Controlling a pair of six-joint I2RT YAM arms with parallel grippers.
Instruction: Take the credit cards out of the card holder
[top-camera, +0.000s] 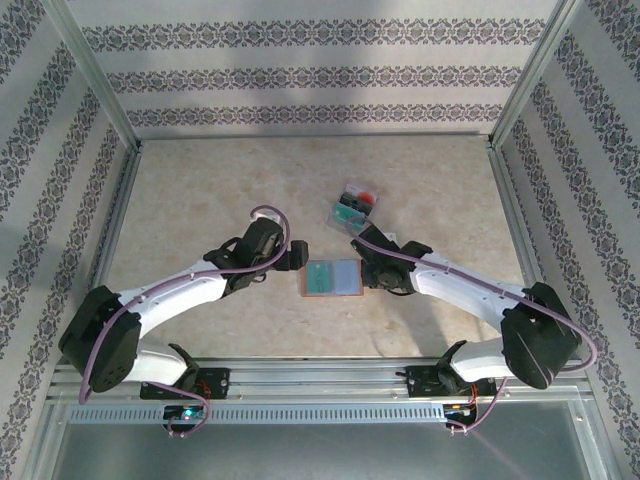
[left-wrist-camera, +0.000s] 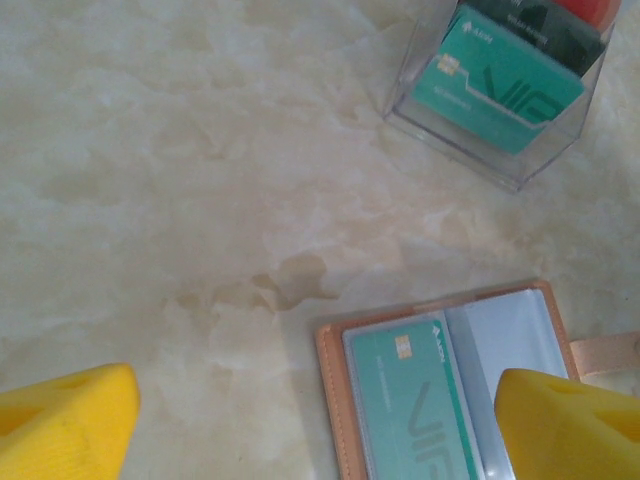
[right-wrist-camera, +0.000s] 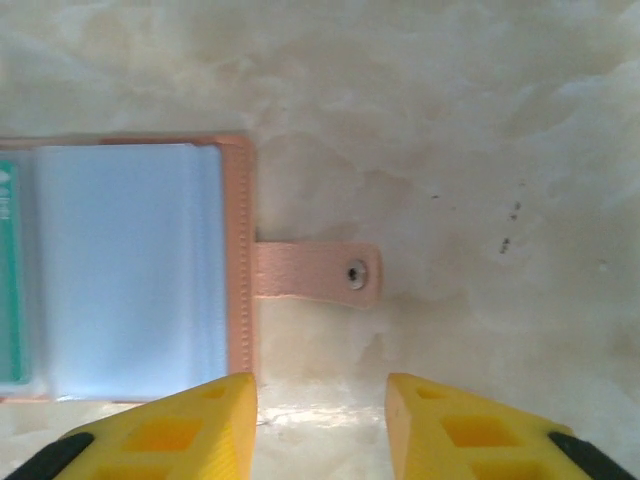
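The card holder (top-camera: 332, 278) lies open and flat on the table between both arms, brown-edged with grey-blue pockets. A teal credit card (left-wrist-camera: 420, 400) sits in its left pocket. The right pocket (right-wrist-camera: 130, 270) looks bare. My left gripper (left-wrist-camera: 320, 440) hangs open above the holder's left edge, with one yellow fingertip (left-wrist-camera: 65, 425) over bare table and the other over the holder. My right gripper (right-wrist-camera: 320, 430) is open just off the holder's right edge, near the brown tab (right-wrist-camera: 320, 272), with only table between its fingers. A sliver of the teal credit card (right-wrist-camera: 8, 280) shows at the left.
A clear plastic box (top-camera: 352, 208) stands behind the holder, holding a teal card (left-wrist-camera: 495, 85), darker cards and something red. Metal frame rails and patterned walls close in the marble-look table (top-camera: 200, 190) on three sides.
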